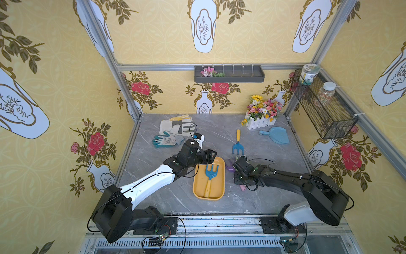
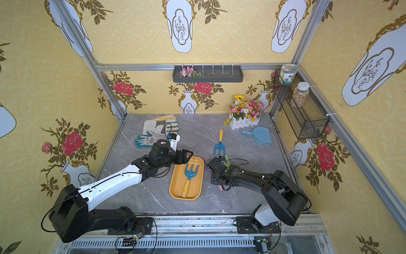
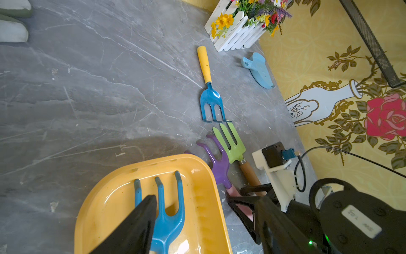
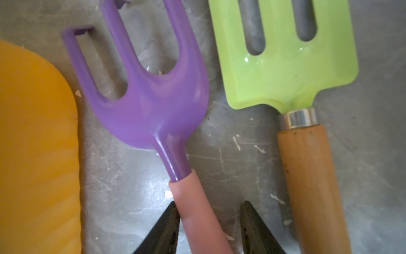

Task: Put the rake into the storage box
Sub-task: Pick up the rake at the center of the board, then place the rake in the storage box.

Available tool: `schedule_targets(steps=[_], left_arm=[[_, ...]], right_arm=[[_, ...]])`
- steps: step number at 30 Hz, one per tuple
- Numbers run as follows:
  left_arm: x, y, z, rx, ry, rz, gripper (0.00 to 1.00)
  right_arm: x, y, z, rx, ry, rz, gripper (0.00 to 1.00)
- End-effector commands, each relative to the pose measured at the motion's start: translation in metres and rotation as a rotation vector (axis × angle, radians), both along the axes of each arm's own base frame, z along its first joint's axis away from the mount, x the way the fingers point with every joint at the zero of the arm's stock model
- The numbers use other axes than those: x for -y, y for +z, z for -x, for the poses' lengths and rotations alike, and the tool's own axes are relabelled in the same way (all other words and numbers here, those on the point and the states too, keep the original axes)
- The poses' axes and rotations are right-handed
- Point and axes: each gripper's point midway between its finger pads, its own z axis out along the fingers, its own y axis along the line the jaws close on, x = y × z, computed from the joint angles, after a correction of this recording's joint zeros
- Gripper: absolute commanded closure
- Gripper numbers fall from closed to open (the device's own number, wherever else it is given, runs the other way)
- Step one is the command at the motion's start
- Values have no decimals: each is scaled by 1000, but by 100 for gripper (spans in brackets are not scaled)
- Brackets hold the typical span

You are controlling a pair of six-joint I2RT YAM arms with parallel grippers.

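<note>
left pincer [image 1: 211,158] released over boxed blue rake [image 1: 211,173]; right pincer [image 4: 211,206] spread astride purple rake [image 4: 149,110].

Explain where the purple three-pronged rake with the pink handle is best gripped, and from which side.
Grip the pink handle of the purple three-pronged rake from above, jaws across its width. It lies flat on the table, and the round, slim handle probably suits a pinch better than the splayed prongs.
</note>
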Motion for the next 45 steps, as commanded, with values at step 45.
schedule_targets(steps=[45], left_arm=[[19,13,5,-5,-140,223,12]], right_arm=[[-124,148,-34,312,326,-521,88]])
